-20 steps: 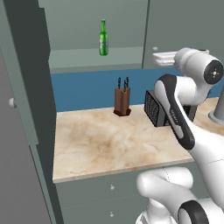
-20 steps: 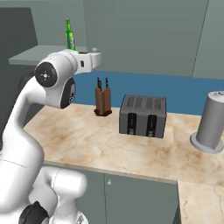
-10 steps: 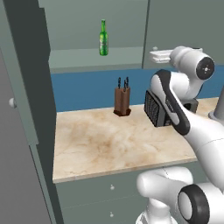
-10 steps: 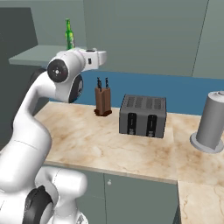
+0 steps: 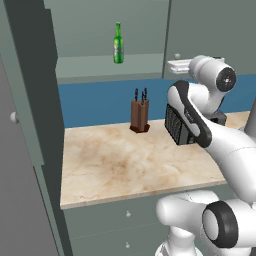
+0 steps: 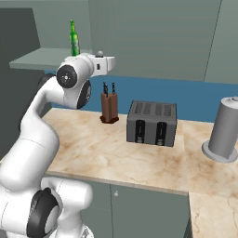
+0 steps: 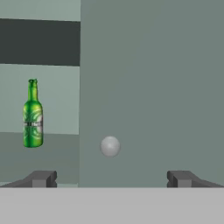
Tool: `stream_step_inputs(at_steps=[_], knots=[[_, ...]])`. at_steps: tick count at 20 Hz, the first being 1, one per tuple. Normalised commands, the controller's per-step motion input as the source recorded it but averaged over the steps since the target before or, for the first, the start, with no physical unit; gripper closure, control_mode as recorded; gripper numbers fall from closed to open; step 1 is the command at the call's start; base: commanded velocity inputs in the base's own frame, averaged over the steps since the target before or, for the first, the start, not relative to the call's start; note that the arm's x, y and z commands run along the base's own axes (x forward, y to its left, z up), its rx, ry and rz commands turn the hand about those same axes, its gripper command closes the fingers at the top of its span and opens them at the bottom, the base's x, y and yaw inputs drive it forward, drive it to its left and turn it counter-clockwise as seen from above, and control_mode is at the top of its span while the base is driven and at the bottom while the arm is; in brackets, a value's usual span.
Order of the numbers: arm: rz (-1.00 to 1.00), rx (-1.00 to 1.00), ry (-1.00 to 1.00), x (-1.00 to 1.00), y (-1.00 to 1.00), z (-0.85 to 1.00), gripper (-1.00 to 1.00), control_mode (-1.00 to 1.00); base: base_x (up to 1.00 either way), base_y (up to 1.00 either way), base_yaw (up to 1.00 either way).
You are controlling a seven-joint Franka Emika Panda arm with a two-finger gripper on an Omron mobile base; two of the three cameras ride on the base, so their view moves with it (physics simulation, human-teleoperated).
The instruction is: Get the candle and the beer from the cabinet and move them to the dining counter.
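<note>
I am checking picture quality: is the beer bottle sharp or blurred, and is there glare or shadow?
Hand view: the beer is slightly soft, with mild highlights on the glass. Left base view: it is sharp; lighting flat, no glare. Right base view: even light, only soft shadows.

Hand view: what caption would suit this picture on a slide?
Open gripper faces a closed cabinet door's knob; the green beer stands on the shelf beside it.
</note>
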Motion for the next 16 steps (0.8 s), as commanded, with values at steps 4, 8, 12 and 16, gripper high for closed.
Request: stream_step_inputs(at_steps=[4,8,12,16], knots=[[0.0,0.0,0.0,0.29,0.0,0.0,-1.0,-1.0,0.0,0.0,0.0],[0.0,0.0,0.0,0.31,0.0,0.0,-1.0,-1.0,0.0,0.0,0.0],[0.0,0.0,0.0,0.27,0.0,0.0,-1.0,-1.0,0.0,0.0,0.0],[0.0,0.0,0.0,0.29,0.0,0.0,-1.0,-1.0,0.0,0.0,0.0]])
